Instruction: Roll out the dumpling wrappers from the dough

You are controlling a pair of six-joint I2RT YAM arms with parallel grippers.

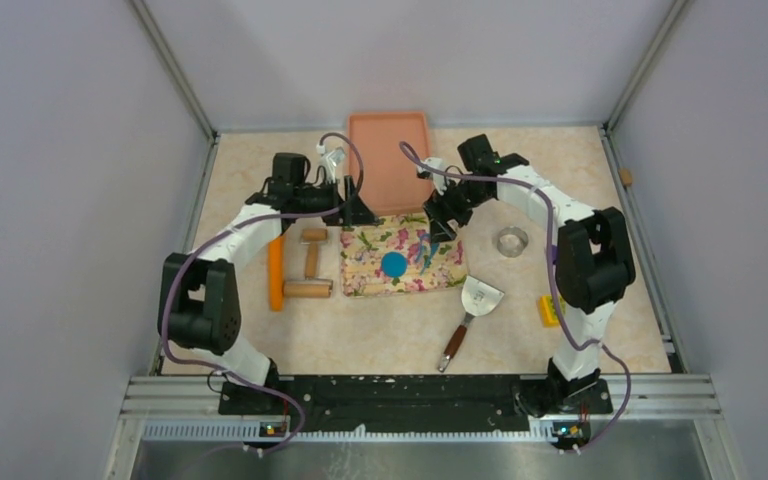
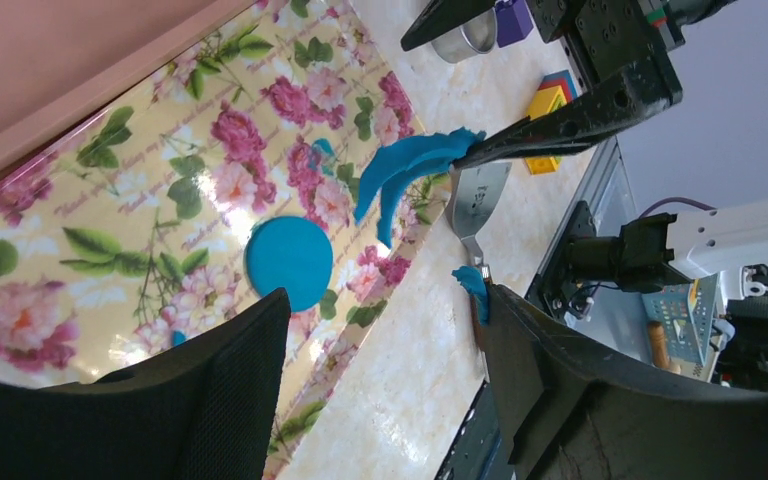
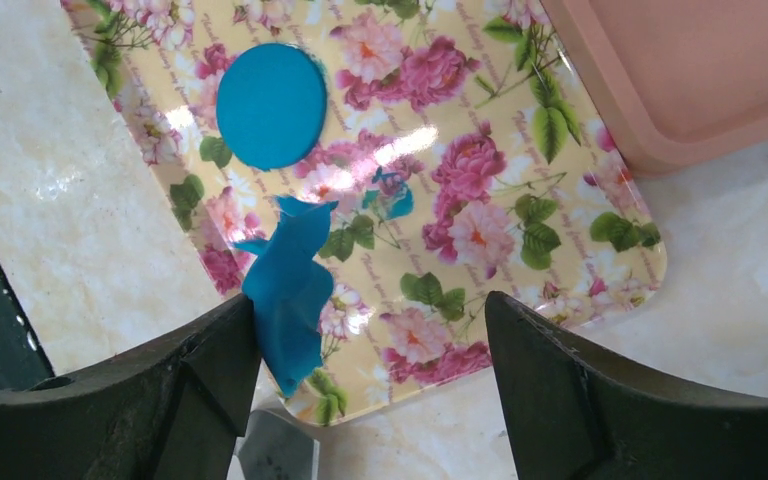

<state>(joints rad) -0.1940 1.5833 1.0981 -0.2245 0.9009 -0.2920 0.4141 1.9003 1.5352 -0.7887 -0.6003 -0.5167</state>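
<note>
The rectangular floral-printed mat (image 3: 480,200) looks glossy, like the beige marble-patterned tabletop (image 3: 80,200). The ragged bright blue dough scrap (image 3: 285,285) and round blue wrapper disc (image 3: 271,105) look matt, clay-like.

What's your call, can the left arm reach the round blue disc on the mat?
Probably yes: the disc lies bare on the mat ahead of the open left fingers; the dangling dough scrap hangs aside.

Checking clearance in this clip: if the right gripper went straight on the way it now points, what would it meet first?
Most likely the floral board, near its edge. The right gripper stands open, and the ragged dough scrap clinging to one finger would probably touch it first; depth is unclear.
</note>
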